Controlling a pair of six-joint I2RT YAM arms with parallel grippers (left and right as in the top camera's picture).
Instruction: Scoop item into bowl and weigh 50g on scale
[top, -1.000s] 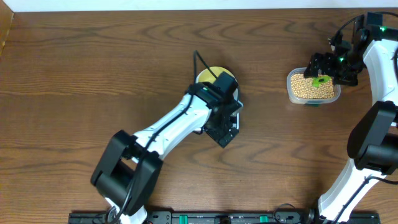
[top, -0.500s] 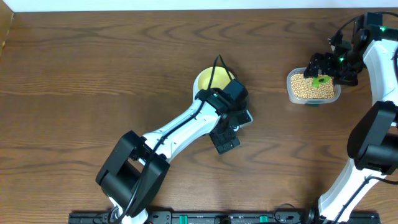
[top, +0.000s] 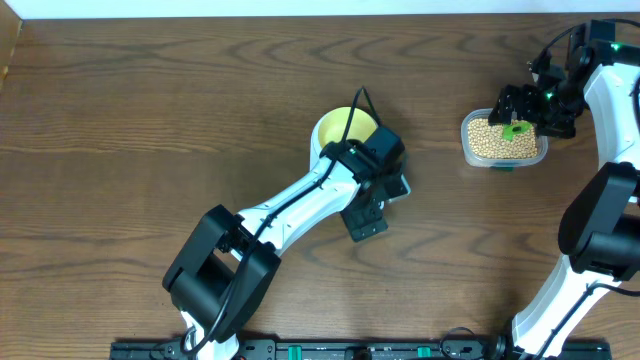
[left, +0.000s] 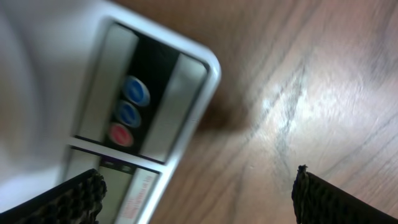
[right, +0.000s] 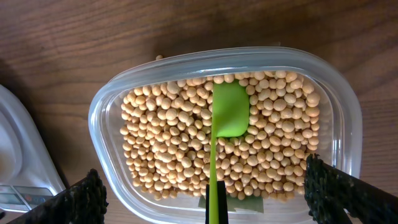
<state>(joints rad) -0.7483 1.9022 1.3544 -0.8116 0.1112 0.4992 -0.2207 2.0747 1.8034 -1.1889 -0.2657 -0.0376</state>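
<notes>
1. Your right gripper (right: 202, 180) hangs wide open over the clear tub (right: 102, 106) near the far right corner of the table (top: 150, 100), holding nothing. The green scoop (right: 230, 112) just lies on the beans (right: 161, 143), with its handle running back between the fingers.
2. Your left gripper (left: 198, 180) is wide open and empty too, right above the button end of the scale (left: 43, 93), about mid-table.
3. The yellow bowl (top: 340, 125) peeks out past the left arm toward the far edge. It's probably on the platform, but I can't confirm that.
4. What could bite you:
   - Clamp the handle off-centre and the scoop could twist and fling beans.
   - Dip the left fingers and you might hit a button and lose the tare.
   - Leave that arm there and it blocks the pour and the display, so overshooting the target is easy.
</notes>
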